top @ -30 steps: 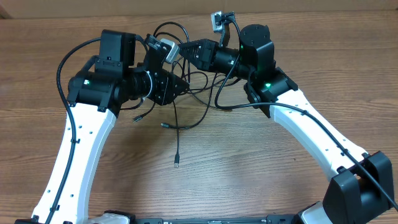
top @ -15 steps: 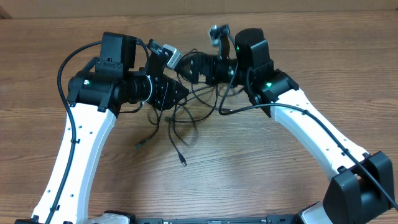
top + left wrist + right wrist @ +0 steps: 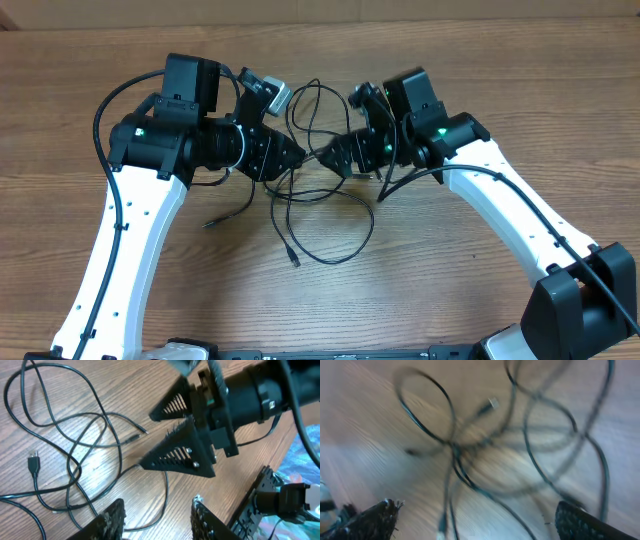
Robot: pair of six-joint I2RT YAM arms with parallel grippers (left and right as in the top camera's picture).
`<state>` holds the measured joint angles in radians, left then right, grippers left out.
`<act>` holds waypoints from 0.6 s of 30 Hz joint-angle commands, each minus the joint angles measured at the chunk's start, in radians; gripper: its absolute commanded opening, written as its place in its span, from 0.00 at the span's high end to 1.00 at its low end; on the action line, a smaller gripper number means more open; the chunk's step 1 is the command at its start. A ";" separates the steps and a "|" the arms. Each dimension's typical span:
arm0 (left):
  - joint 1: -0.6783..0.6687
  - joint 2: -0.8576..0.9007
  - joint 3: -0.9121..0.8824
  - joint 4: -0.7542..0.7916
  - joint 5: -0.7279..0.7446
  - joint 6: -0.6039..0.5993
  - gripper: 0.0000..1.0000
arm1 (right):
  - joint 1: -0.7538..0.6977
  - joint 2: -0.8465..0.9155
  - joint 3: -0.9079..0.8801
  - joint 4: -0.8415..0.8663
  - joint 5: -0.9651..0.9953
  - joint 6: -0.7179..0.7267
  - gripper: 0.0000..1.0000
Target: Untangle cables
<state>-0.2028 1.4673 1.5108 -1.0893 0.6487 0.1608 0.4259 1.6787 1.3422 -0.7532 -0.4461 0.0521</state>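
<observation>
Several thin black cables (image 3: 293,258) lie looped together on the wooden table between my two arms, with one loop (image 3: 301,99) reaching toward the back. My left gripper (image 3: 288,156) hovers at the tangle's left edge. In the left wrist view it (image 3: 157,505) is open, with one strand on the table crossing under the gap. My right gripper (image 3: 336,160) faces it from the right, open wide. The right wrist view is blurred and shows crossing strands (image 3: 454,450) below the spread right gripper (image 3: 475,507). A plug tip (image 3: 33,462) lies loose at the left.
Thicker black arm wires (image 3: 100,110) curve around both arms. The wooden table (image 3: 450,290) stretches in front of the tangle. My right gripper (image 3: 145,440) points down toward the cables, very close to my left one.
My right gripper has opened and swung forward and down toward the tangle. The cables have dropped and spread into a wider loop toward the front. The left arm has barely moved.
</observation>
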 commanded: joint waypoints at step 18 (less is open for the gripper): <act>0.001 -0.005 -0.006 -0.072 0.164 -0.011 0.53 | -0.001 0.144 0.005 -0.148 0.130 -0.448 0.02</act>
<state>-0.2028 1.4673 1.5108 -1.1564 0.7834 0.1566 0.4259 1.7920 1.3422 -0.9085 -0.3260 -0.3740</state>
